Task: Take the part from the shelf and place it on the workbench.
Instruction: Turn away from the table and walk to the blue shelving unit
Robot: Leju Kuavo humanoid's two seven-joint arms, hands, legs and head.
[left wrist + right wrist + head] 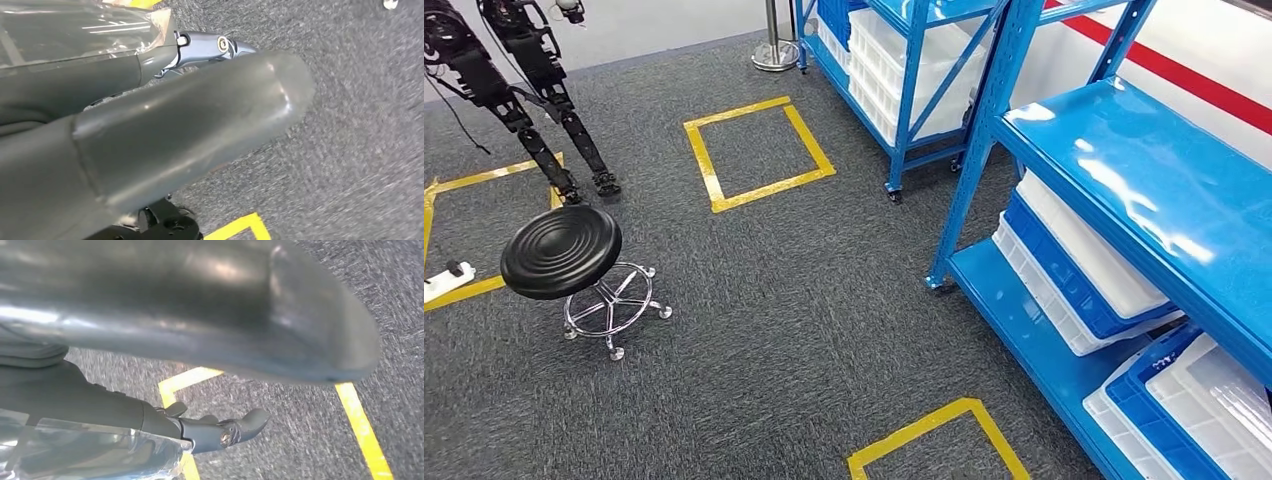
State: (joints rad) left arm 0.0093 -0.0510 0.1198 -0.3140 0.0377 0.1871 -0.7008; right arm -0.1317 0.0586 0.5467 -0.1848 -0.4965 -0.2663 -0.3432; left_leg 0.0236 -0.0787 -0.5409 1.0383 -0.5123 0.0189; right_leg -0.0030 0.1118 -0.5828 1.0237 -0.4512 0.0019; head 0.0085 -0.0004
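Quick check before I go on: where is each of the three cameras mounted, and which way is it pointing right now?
Head view: high on the body, facing forward and down at the blue shelf, black stool and grey carpet; none of its own body in frame.
Left wrist view: behind the left hand, looking down at carpet.
Right wrist view: behind the right hand, looking down at carpet.
Shared: all three show yellow floor tape.

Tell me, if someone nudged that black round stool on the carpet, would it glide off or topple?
The stool would probably roll rather than tip: its chrome base spreads legs ending in small casters. The rough grey carpet likely slows it soon. A shove high on the wide padded seat might rock it, though the seat sits centred over the base.
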